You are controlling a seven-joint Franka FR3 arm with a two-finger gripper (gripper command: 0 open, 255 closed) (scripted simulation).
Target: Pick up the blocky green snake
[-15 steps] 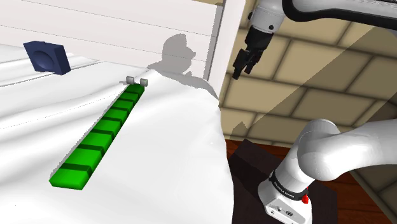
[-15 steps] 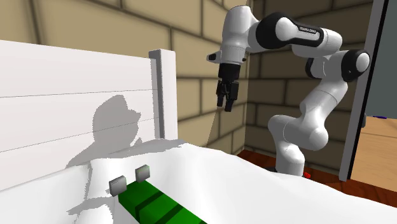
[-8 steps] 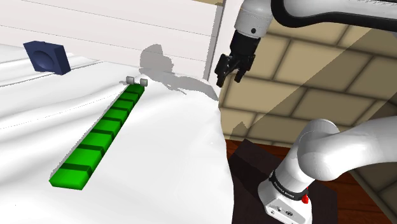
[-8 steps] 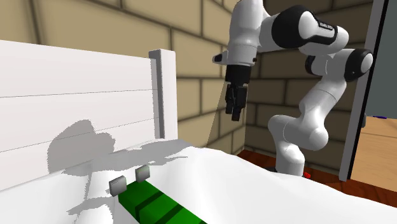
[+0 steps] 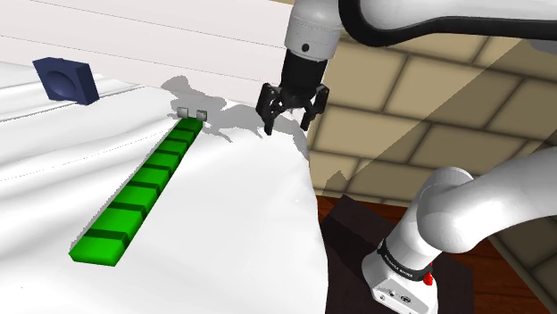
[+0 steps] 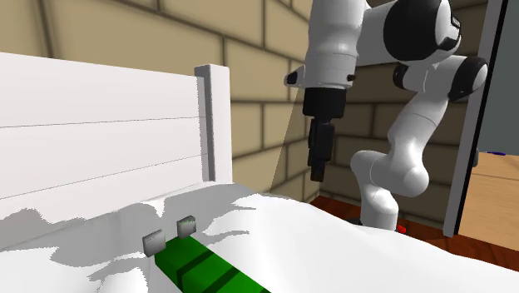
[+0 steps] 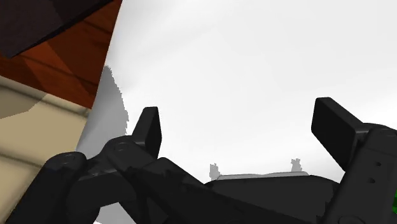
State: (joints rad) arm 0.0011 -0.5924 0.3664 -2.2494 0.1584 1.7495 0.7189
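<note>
The blocky green snake lies stretched out on the white bedsheet, its head with two small grey eye blocks at the far end near the headboard. In the second exterior view its green head end and grey eyes sit at the bottom. My gripper hangs open above the bed's edge, to the shoulder view's right of the snake's head, holding nothing. It also shows as my gripper, hanging above the bed and apart from the snake. Its fingers stand wide apart over bare sheet.
A dark blue block with a round hollow rests at the far left of the bed. A white plank headboard stands behind the snake's head. Brick wall and dark wooden floor lie beyond the bed's edge.
The arm has swung toward the shoulder view's left and come lower, bringing the gripper from beside the brick wall to above the bed's edge. The fingers have spread apart. The snake has not moved.
</note>
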